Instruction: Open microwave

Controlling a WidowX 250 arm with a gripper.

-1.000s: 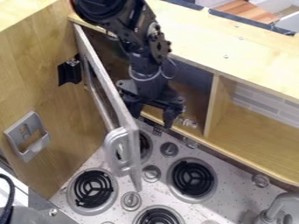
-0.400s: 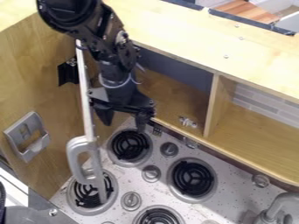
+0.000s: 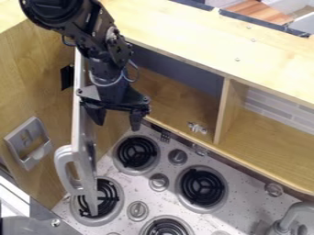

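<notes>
Camera view: microwave door (image 3: 76, 131), grey-white panel with looped grey plastic handle (image 3: 64, 167), swung wide, close beside the black two-finger pincer (image 3: 116, 125). Pincer: released, fingers apart, nothing between them. Microwave cavity (image 3: 169, 94), wooden, dark-backed: on the pincer's other side, its front exposed. Risks, as judged: a sideways brush on withdrawal could swing the door back; a careless lift could catch a finger on the cavity's edge. Below the pincer: speckled white stovetop (image 3: 184, 163), black coil burner (image 3: 136, 152). Farther off: curved grey faucet (image 3: 295, 212); beyond, striped wooden board (image 3: 260, 10).
</notes>
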